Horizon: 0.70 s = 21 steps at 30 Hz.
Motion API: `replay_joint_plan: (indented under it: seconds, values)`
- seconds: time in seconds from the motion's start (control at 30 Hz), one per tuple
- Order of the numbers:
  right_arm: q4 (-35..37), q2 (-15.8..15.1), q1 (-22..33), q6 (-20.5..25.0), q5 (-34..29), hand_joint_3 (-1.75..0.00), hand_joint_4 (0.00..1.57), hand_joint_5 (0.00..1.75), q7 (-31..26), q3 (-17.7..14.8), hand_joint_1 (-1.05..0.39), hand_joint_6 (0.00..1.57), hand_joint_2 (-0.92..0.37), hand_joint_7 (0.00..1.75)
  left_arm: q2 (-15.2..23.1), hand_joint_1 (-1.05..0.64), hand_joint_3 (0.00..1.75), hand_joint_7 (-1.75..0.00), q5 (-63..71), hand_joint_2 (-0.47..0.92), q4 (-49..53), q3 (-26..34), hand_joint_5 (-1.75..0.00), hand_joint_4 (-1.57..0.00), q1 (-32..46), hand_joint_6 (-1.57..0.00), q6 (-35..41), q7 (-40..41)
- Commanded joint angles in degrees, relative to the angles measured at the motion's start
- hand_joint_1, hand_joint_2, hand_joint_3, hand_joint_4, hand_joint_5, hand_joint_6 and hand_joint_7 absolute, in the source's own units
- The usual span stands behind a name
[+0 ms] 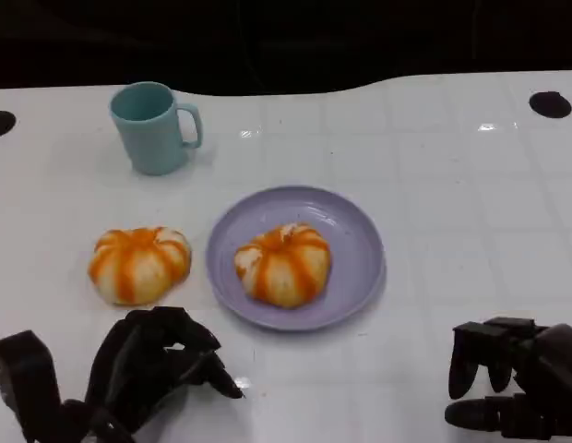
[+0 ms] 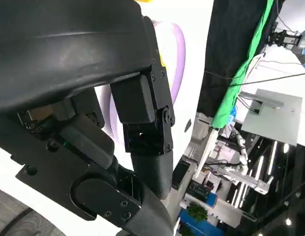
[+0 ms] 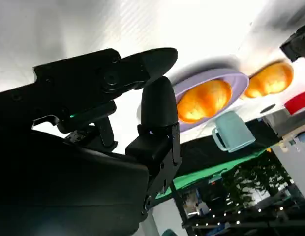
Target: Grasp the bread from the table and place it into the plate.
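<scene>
Two orange-striped round breads are in the head view. One bread [image 1: 282,264] lies inside the lavender plate [image 1: 356,231]. The other bread [image 1: 138,265] sits on the white table just left of the plate. My left hand [image 1: 152,369] hovers low, directly in front of the table bread and a short gap from it, fingers loosely bent and holding nothing. My right hand [image 1: 512,388] is at the front right, well away from the plate, fingers closed and empty. The right wrist view shows the plate [image 3: 211,79], its bread [image 3: 204,101] and the other bread [image 3: 270,78].
A teal mug [image 1: 155,125] stands at the back left, behind the table bread, handle to the right. The table's far edge runs along the dark background. Open white tabletop lies right of the plate.
</scene>
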Motion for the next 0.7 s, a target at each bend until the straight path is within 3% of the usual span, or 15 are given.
replay_joint_plan:
  seconds: [0.03, 0.7]
  values:
    - [2.29, 0.34, -1.23, -0.79, -0.47, 0.00, 0.74, 1.75, -1.95, -0.21, -0.41, 0.61, -0.92, 1.64, 1.28, -1.05, 0.00, -0.32, -0.66, 0.68, 0.33, 0.61, -0.60, -1.57, -0.41, -1.57, 0.22, -0.98]
    - [6.86, 1.05, -3.20, -3.63, -0.91, 0.00, 0.74, 1.75, -4.54, 0.47, -0.40, 0.60, -0.92, 1.64, 1.44, -1.05, 0.01, -0.32, -0.28, 0.68, 1.23, 0.69, -0.59, -1.57, -0.75, -1.57, -0.26, -0.81]
